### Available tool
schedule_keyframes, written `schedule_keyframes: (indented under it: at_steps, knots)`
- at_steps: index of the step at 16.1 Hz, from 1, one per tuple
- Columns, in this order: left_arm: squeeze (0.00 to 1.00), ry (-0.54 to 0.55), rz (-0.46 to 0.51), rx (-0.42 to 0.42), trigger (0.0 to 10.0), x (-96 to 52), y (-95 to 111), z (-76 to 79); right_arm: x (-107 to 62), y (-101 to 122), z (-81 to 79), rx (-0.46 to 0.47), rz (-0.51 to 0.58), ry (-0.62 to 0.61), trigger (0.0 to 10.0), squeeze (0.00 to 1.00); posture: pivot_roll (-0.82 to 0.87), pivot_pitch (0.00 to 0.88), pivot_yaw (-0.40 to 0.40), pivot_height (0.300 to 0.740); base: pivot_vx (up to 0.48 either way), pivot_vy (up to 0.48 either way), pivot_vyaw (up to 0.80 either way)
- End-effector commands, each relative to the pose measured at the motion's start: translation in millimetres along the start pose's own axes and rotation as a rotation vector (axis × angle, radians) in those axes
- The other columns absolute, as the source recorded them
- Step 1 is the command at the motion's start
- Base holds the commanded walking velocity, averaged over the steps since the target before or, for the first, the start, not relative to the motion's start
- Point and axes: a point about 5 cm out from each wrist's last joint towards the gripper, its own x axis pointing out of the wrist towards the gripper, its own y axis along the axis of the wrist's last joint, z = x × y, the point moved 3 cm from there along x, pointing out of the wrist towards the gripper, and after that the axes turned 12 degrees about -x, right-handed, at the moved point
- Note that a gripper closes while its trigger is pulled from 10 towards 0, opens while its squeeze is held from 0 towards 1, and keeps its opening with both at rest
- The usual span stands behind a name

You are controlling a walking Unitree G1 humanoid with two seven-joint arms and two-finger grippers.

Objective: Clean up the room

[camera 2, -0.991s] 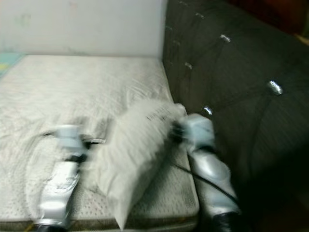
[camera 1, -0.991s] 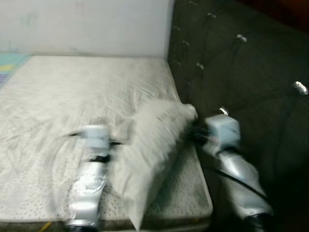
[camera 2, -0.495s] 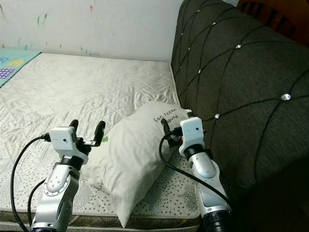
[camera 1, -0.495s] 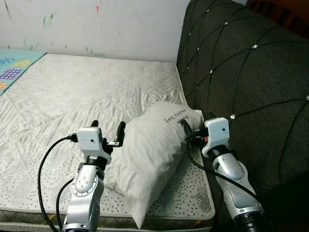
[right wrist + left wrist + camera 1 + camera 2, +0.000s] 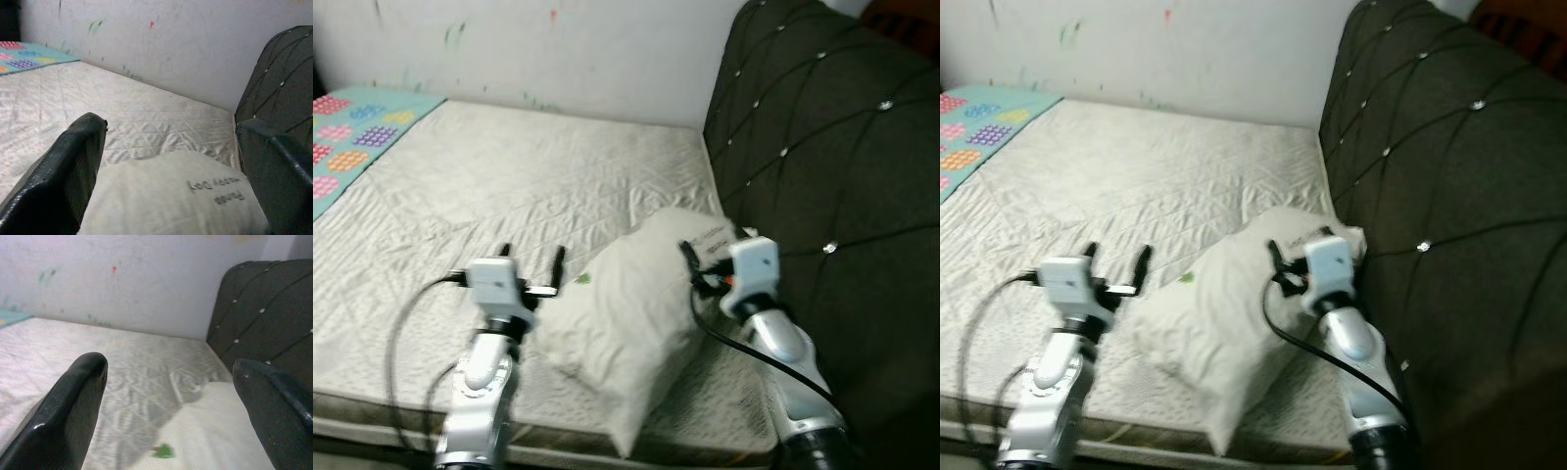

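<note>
Between my two grippers lies the white pillow [image 5: 641, 323], on the quilted mattress [image 5: 499, 186] close to its near edge and beside the dark tufted headboard [image 5: 822, 166]. My left gripper [image 5: 530, 262] hovers at the pillow's left end with its two black fingers spread wide and nothing between them. From the left wrist view, those fingers [image 5: 68, 416] frame the pillow's pale corner, where a small green mark [image 5: 163, 450] sits on the fabric, with the mattress and the wall [image 5: 127, 279] beyond.

My right gripper [image 5: 1307, 257] is at the pillow's right end, next to the headboard, and its fingers also stand wide apart, holding nothing. From the right wrist view, the fingers [image 5: 63, 181] bracket the top of the pillow, and dark printed lettering [image 5: 215, 188] shows on the cover just ahead of them (the print is too small and turned about for me to read). I cannot tell from the head views whether either gripper's fingertips touch the pillow; they are at least just beside it.

Beyond the left gripper, at the far left edge of the mattress, a teal play mat [image 5: 352, 137] with coloured patches lies along the wall. The wall carries a few small paint marks. Black cables loop along both silver arms, and the head views are slightly blurred.
</note>
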Motion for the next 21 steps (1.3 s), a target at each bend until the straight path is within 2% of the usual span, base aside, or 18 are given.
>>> schedule_keyframes:
  at_steps: [1,7,10,12,14,15,16,18,19,21]
  knots:
    - [0.00,-0.021,-0.006,-0.014,10.0,1.8,-1.9,9.2,-2.5,-1.6,9.3,-0.019,-0.005,-0.020,10.0,0.00,-0.12,0.009,-0.052,0.740,0.000,0.480,0.00]
    - [0.00,-0.015,-0.003,-0.006,10.0,1.5,-1.5,8.6,-3.0,-3.2,6.9,-0.014,-0.008,-0.011,10.0,0.00,-0.11,0.007,-0.052,0.740,0.000,0.045,0.00]
    - [0.00,-0.003,0.003,0.003,10.0,-0.4,0.5,7.2,-2.3,-4.0,3.0,0.030,-0.013,0.005,10.0,0.00,-0.09,0.013,-0.059,0.740,0.000,0.000,0.00]
    - [0.00,0.011,0.004,0.016,10.0,-5.3,4.0,2.2,-2.1,-5.8,-1.6,0.059,-0.025,0.015,10.0,0.00,-0.07,0.021,-0.059,0.740,0.000,0.000,0.00]
    - [0.00,0.061,-0.001,0.043,10.0,-17.8,9.4,-18.1,-3.5,-9.4,-6.0,0.061,-0.043,0.027,10.0,0.00,-0.03,0.033,-0.063,0.740,0.000,0.000,0.00]
    - [0.00,0.089,-0.013,0.076,10.0,-28.2,10.6,-32.2,-7.3,-20.5,0.1,0.008,-0.092,-0.013,10.0,0.00,-0.01,0.024,-0.069,0.740,0.000,0.000,0.00]
    - [0.00,0.109,-0.019,0.094,10.0,-34.3,10.9,-39.6,-10.1,-30.4,9.1,0.015,-0.137,-0.060,10.0,0.00,0.00,0.015,-0.072,0.740,0.000,0.000,0.00]
    - [0.00,0.123,-0.025,0.109,10.0,-38.4,11.3,-43.8,-11.1,-36.4,18.5,0.034,-0.166,-0.107,10.0,0.00,0.01,0.002,-0.077,0.740,0.000,0.000,0.00]
    - [0.00,0.144,-0.022,0.126,10.0,-43.2,11.2,-46.0,-12.1,-42.4,30.5,0.044,-0.182,-0.132,10.0,0.00,0.02,0.000,-0.085,0.740,0.000,0.000,0.00]
    - [0.00,0.173,-0.016,0.140,10.0,-50.1,11.0,-49.5,-14.6,-46.3,37.9,0.033,-0.184,-0.126,10.0,0.00,0.03,0.000,-0.094,0.740,0.000,0.000,0.00]
